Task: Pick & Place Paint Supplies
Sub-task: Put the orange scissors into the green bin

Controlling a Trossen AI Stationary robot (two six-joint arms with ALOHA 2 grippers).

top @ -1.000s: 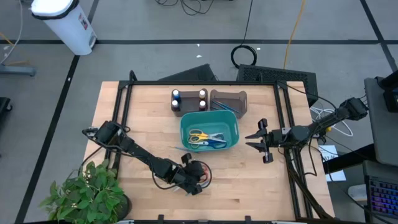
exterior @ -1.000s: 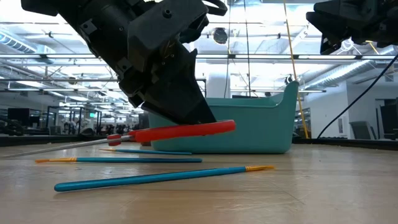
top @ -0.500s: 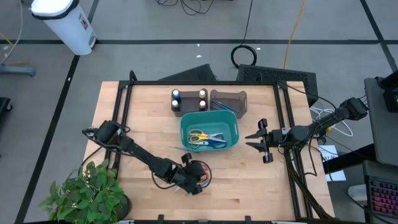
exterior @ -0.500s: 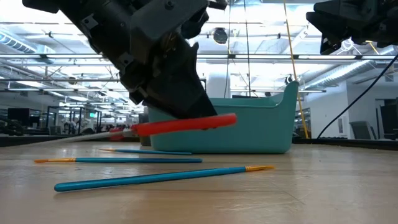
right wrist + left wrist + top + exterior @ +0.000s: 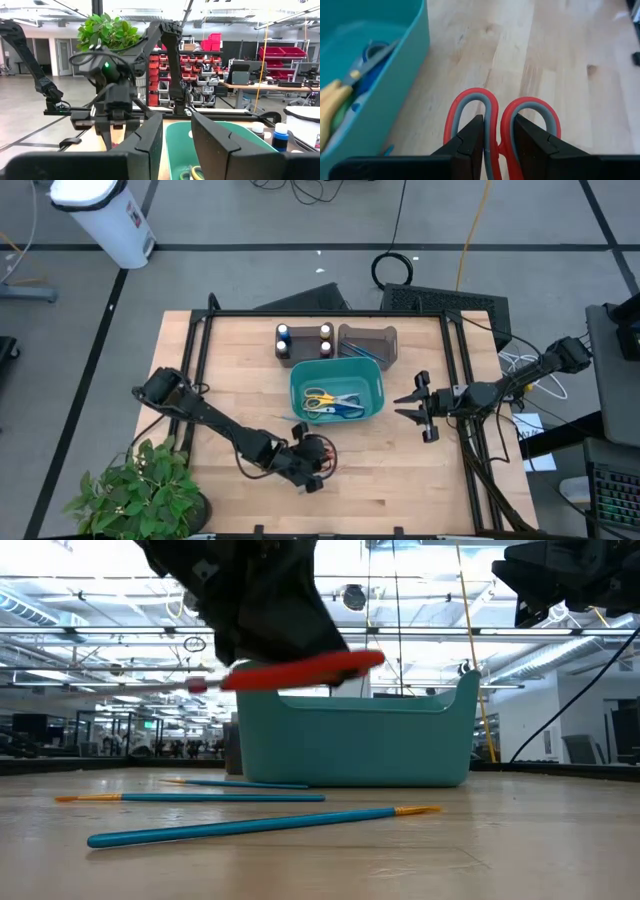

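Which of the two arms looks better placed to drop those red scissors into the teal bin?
The left. Its hand already grips the red scissors, lifted off the table just in front of the teal bin. The right hand hovers beside the bin, holding nothing.

left hand clamped, right hand idle
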